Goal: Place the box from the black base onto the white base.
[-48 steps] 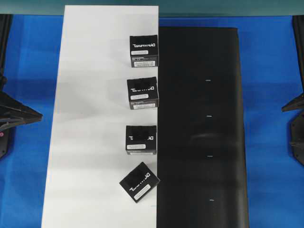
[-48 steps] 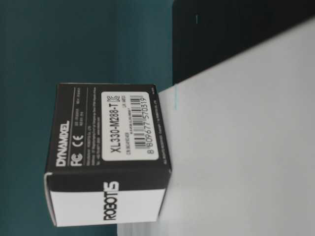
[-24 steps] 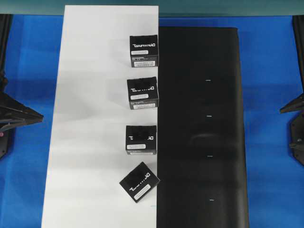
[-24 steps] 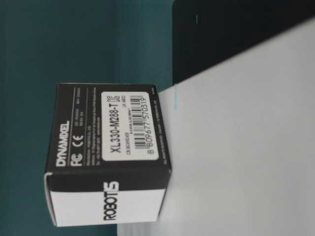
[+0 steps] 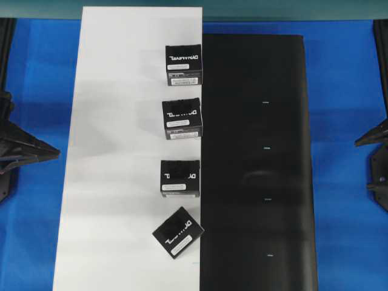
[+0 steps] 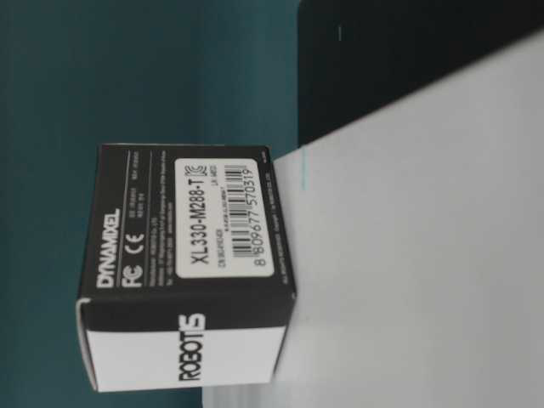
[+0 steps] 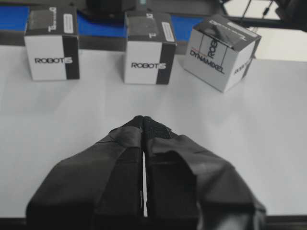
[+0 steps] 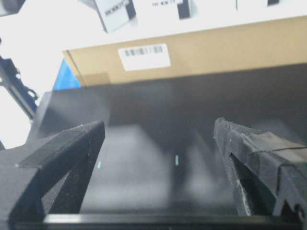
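Overhead exterior view shows four black boxes standing in a column on the white base (image 5: 115, 151), all close to its edge with the black base (image 5: 254, 157): the top box (image 5: 183, 65), the second box (image 5: 182, 119), the third box (image 5: 180, 177) and the lowest box (image 5: 178, 232), which is turned at an angle to the others. Over the last second none of the boxes has shifted, and the only change is at the margins, where the left arm has crept a little further in over the blue tabletop (image 5: 339, 79) and the right arm has drawn slightly in from its edge of the view. The black base carries no box, only its small white tick marks, so the transfer looks finished and both arms are clear of the work. Its fingers pressed together with nothing between them, the left hand (image 7: 144, 125) hovers above the blue tabletop beside the white sheet, facing three of the boxes. With its fingers spread wide and empty, the right hand (image 8: 160, 139) is over the blue tabletop beside the dark sheet. No container is present; the two sheets serve as the only holding surfaces, and every box sits on the white one.
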Robot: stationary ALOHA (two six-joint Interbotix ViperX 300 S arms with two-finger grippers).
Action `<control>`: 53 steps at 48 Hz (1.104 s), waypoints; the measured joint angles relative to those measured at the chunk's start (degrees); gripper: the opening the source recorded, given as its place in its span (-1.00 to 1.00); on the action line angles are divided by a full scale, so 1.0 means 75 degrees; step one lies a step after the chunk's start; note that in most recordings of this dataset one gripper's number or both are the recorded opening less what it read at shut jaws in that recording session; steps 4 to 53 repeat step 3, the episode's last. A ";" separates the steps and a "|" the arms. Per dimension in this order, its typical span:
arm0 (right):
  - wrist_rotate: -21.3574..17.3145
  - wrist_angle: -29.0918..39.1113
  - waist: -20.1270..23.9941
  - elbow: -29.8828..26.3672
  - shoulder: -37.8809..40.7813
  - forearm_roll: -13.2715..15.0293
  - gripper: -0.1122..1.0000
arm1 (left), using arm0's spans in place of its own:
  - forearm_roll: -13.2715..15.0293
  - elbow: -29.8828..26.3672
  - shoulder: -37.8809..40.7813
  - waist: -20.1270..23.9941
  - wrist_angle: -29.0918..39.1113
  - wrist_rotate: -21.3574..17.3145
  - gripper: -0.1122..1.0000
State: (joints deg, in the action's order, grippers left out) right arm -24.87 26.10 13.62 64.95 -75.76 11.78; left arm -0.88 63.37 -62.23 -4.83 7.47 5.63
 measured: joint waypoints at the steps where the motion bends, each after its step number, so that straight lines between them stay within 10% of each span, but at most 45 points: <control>1: 0.0000 0.0012 -0.0023 0.0000 0.0000 -0.0012 0.97 | 0.0000 0.0012 0.0000 0.0000 0.0000 0.0000 -0.84; 53: -0.0012 0.0012 -0.0047 0.0023 0.0012 0.0000 0.97 | -0.0012 0.0035 0.0000 0.0000 0.0012 -0.0023 -0.84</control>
